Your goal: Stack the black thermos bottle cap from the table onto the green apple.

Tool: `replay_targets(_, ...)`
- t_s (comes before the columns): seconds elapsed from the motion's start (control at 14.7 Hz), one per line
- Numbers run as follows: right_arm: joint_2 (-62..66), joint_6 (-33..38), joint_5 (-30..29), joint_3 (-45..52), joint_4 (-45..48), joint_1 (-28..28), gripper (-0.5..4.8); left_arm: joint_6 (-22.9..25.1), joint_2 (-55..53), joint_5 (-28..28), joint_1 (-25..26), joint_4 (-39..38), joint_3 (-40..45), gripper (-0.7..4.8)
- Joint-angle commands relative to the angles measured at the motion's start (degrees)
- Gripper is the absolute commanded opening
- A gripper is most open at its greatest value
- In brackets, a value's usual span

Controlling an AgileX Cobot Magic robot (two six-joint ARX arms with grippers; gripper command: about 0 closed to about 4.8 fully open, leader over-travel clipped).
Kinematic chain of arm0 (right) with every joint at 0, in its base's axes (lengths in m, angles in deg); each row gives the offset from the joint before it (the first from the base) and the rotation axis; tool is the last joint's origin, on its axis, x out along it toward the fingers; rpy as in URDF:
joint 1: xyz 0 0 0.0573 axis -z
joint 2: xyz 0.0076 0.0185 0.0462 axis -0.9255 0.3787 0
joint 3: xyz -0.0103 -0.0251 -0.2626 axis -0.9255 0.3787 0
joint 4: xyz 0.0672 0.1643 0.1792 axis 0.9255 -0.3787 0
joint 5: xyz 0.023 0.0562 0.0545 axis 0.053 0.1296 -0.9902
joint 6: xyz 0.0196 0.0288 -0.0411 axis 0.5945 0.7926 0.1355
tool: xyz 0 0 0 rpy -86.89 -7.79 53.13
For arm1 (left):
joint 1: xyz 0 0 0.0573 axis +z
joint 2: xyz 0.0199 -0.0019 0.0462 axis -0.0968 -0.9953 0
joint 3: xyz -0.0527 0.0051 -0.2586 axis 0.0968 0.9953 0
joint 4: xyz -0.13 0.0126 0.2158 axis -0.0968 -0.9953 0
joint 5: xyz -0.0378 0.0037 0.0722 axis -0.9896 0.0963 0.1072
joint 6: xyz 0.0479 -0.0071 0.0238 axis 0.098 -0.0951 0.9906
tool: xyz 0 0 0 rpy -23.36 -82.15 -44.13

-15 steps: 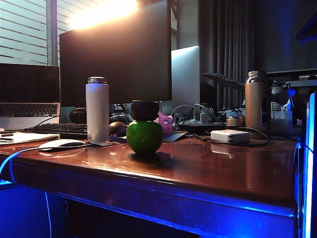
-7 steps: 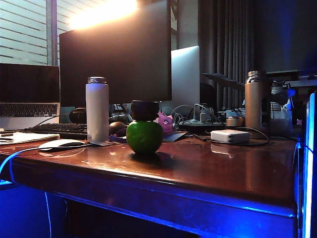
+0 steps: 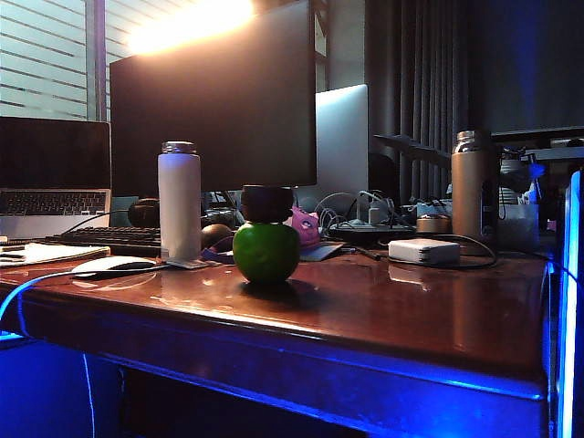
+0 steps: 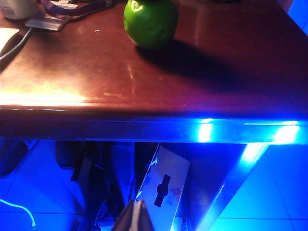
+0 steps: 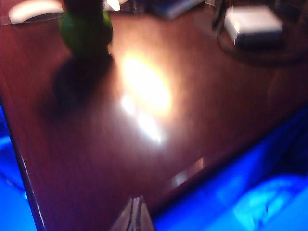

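The black cap (image 3: 266, 203) sits right on top of the green apple (image 3: 265, 251), upright, w/ nothing touching it. The apple rests on the table (image 3: 383, 310), near the front edge, just beside the white bottle (image 3: 179, 201).

Both arms are well away from the apple. The left gripper (image 4: 136, 216) is clenched shut and empty, down past the table's front edge. The right gripper (image 5: 135, 214) is shut too, holding nothing, over the table edge far from the apple.

So the stacking step looks done – no more grabbing needed. Next move, I think: just keep the arms clear so the cap isn't bumped off.
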Motion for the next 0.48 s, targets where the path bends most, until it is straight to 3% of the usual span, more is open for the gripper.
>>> replay_targets(0.07, -2.97, 0.28, 0.31, 1.01, -1.36, 0.00, -0.01, 0.46, 0.04, -0.22, 0.02, 0.74, -0.15, -0.03)
replay_targets(0.48, -3.54, 0.83, 0.04, 4.48, -1.18, -0.02, -0.01, 0.46, 0.04, -0.22, 0.02, 0.74, -0.17, -0.03)
